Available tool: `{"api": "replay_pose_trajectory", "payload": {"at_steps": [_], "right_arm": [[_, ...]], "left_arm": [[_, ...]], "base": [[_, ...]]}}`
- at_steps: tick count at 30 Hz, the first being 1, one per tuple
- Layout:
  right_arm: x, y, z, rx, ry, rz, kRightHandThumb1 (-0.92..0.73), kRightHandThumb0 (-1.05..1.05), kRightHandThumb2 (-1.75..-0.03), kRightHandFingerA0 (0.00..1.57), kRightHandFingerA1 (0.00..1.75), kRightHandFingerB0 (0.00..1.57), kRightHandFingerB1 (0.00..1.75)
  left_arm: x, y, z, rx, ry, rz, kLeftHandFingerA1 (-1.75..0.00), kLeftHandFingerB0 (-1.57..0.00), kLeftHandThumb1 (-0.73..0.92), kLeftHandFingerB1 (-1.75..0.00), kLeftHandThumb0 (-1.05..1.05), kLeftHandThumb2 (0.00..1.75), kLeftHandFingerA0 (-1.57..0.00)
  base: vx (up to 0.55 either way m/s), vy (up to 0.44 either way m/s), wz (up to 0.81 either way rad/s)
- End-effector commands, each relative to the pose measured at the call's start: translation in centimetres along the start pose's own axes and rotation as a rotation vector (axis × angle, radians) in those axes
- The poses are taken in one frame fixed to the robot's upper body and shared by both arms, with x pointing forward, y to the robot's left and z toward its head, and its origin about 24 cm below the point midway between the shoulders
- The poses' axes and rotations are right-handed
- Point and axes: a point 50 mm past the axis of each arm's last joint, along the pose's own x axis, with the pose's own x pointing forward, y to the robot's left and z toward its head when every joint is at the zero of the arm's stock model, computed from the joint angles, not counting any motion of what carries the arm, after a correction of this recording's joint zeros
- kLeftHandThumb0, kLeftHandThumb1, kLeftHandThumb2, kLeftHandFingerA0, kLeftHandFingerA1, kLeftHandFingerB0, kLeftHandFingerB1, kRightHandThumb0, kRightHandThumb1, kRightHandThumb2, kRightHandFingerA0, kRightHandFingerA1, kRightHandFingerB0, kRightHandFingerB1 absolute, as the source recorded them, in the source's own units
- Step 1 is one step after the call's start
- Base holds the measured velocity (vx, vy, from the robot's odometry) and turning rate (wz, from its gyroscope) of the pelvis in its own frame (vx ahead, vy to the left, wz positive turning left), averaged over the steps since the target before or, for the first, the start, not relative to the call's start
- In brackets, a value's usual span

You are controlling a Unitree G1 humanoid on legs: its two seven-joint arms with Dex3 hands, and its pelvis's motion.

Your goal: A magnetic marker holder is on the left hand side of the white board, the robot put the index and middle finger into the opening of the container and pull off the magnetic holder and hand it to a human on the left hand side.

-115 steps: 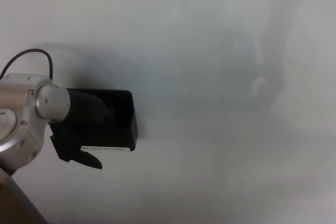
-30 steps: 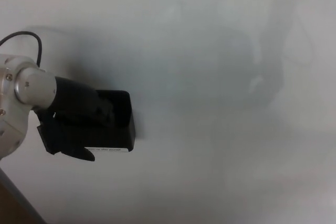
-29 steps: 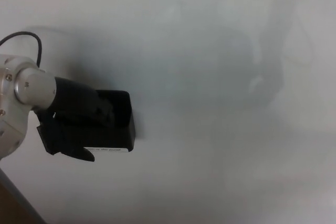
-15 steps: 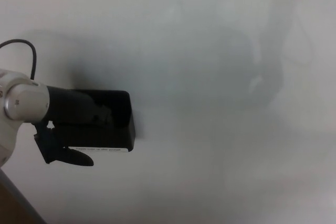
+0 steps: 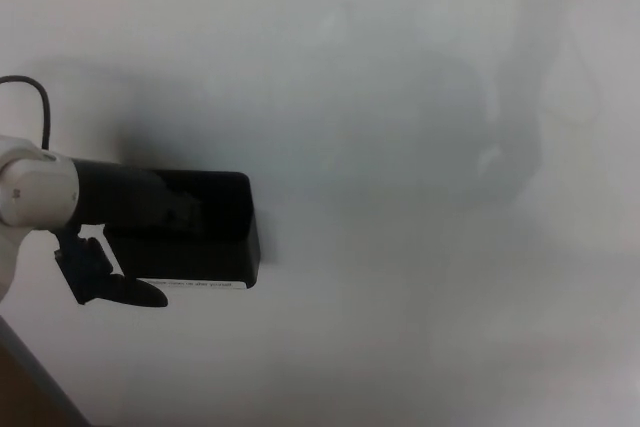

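A black box-shaped magnetic marker holder [image 5: 215,232] sticks to the whiteboard [image 5: 400,97] at the left, open side up, with a white label along its lower front edge. My left hand [image 5: 130,222] comes in from the left. Its black fingers reach into the holder's opening, and the thumb [image 5: 110,287] hangs below the holder's lower left corner. How tightly the fingers bear on the holder's wall is hidden by the dark. My right hand does not show.
The silver wrist [image 5: 35,192] of my left arm, with a thin black cable [image 5: 30,87] looping above it, fills the left edge. Faint grey reflections mark the whiteboard at the right. A brown strip [image 5: 20,392] shows at the bottom left corner.
My left wrist has drawn back to the left and risen slightly, with the fingers still in the holder's opening. The holder stays in the same place on the board.
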Motion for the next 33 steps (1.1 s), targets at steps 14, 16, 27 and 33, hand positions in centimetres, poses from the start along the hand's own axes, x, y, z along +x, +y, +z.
{"api": "replay_pose_trajectory", "payload": {"at_steps": [14,16,27,33], "right_arm": [[0.3,-0.5,0.0,-0.032,-0.008,-0.003,-0.63,-0.36,-0.58,0.84,0.58,0.64,0.48],[0.3,-0.5,0.0,-0.03,-0.01,-0.005,-0.63,-0.37,-0.57,0.85,0.58,0.64,0.48],[1.0,-0.6,0.5,-0.045,-0.037,0.003,-0.63,-0.37,-0.58,0.81,0.57,0.63,0.48],[1.3,-0.6,0.7,-0.056,-0.053,0.001,-0.63,-0.36,-0.58,0.83,0.58,0.64,0.49]], "left_arm": [[1.4,-0.2,-0.9,-0.025,-0.008,0.006,-0.13,-0.09,0.55,-0.16,-0.88,0.97,0.0],[1.5,-0.2,-0.9,-0.026,-0.011,0.003,-0.15,-0.1,0.54,-0.18,-0.86,0.96,0.0],[2.7,-0.1,-0.7,-0.069,-0.025,-0.019,-0.12,-0.12,0.57,-0.11,-0.93,0.94,-0.04],[3.5,-0.2,-0.6,-0.079,-0.011,-0.028,-0.2,-0.1,0.53,-0.16,-0.86,0.92,-0.01]], "base": [[0.0,0.0,0.0],[0.0,0.0,0.0],[0.0,0.0,0.0],[0.0,0.0,0.0]]}}
